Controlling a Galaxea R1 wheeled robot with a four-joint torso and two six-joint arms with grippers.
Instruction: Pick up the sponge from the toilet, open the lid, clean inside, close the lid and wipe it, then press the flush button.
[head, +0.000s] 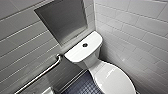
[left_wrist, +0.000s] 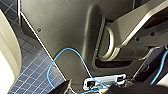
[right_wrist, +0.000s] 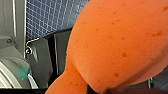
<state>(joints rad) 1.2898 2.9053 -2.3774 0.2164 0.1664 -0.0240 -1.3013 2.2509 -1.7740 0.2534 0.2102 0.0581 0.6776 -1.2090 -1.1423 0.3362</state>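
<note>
The white toilet (head: 98, 66) stands in the corner, with its oval lid (head: 112, 80) down over the bowl. The round dark flush button (head: 85, 45) sits in the middle of the flat tank top (head: 75, 53). Nothing lies on the tank top or the lid. In the right wrist view the red-orange sponge (right_wrist: 117, 42) looms very close to the camera. It narrows to a pinched waist where my right gripper (right_wrist: 97, 90) is shut on it. The left wrist view looks onto my own grey body panels and blue cables, with nothing held there.
A metal grab bar (head: 42, 73) slants along the grey tiled wall left of the toilet, under a recessed niche (head: 62, 18). White tiles close the right side. The floor is small dark blue tiles (head: 82, 86). A white curved surface (left_wrist: 7, 50) lies beside the left arm.
</note>
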